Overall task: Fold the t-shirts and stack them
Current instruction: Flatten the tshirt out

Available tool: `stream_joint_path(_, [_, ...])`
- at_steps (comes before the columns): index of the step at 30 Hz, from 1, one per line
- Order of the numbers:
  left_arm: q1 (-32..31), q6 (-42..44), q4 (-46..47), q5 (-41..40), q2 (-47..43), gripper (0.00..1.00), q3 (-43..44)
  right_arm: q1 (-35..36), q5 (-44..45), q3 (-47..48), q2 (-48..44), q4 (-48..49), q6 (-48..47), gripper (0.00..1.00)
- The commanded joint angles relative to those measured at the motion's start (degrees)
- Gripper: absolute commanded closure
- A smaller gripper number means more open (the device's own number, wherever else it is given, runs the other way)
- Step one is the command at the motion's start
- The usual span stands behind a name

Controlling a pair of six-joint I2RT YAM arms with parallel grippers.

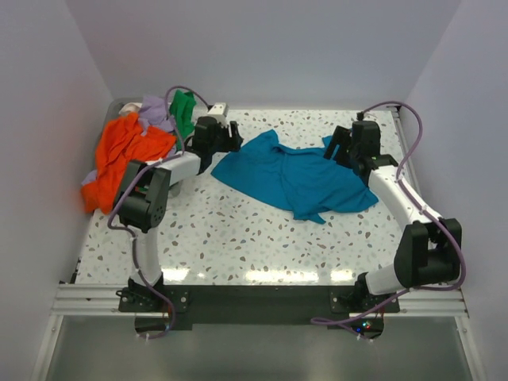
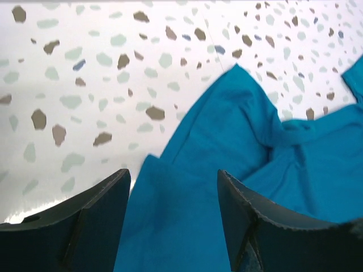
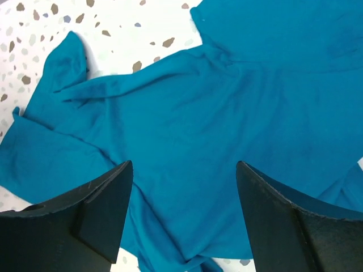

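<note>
The large teal t-shirt lies crumpled and spread on the speckled table, middle to right. My left gripper is open over its left edge; the teal cloth lies between the open jaws in the left wrist view. My right gripper is open over the shirt's far right part; teal cloth fills the right wrist view. An orange shirt, a lavender shirt and a green shirt lie heaped at the far left.
The heap sits against the left wall by a grey tray edge. White walls close in the table on the left, back and right. Purple cables loop over both arms.
</note>
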Motion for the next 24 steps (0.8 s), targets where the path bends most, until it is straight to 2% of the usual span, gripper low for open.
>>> stream_joint_path(1, [-0.7,2.4,-2.8,-3.2,5.1,0.33,8.1,-0.2,-3.8,-0.4,-1.3,4.0,0.2,0.23])
stream_joint_path(5, [-0.9,3.1,-7.9,-3.9,10.1,0.35,16.5,-0.1,-5.6,-1.2,-2.2,5.1,0.0,0.23])
stream_joint_path(11, [-1.6,4.3,-16.7,-6.2,15.7,0.35,24.0,-0.2,-6.1,-1.9,-3.0,5.6,-0.1,0.23])
stream_joint_path(21, [-2.7,6.0,-22.0,-8.5,17.8,0.38,26.3,-0.1,-6.0,-2.5,-3.4,5.9,0.1,0.22])
stream_joint_path(24, [-2.7,6.5,-22.9,-8.3,18.5,0.48,26.9,-0.1,-6.1,-3.1,-3.7,6.1,0.2,0.22])
